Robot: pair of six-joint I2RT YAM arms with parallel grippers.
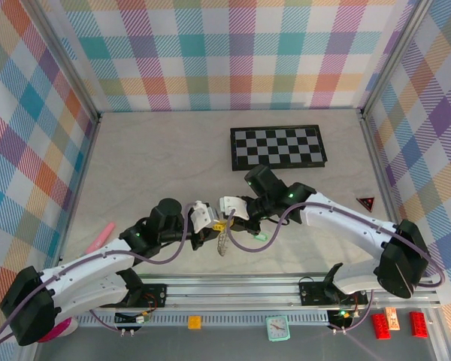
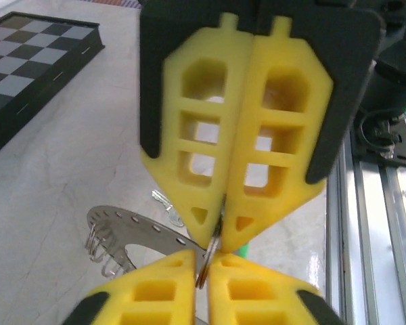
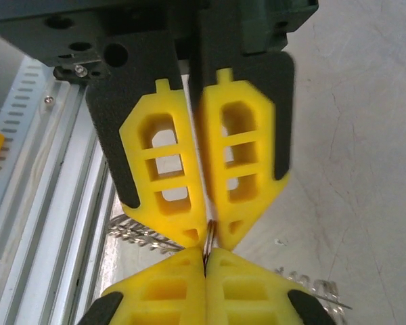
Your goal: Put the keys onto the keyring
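Keyring: one, held near the middle of the desk's front edge, hanging edge-on. It is flat dark grey metal with a row of small holes and wire loops along the rim. Grippers: two, meeting tip to tip. The left gripper and right gripper are both clamped on a thin wire loop. One green key counted, lying just right of the ring.
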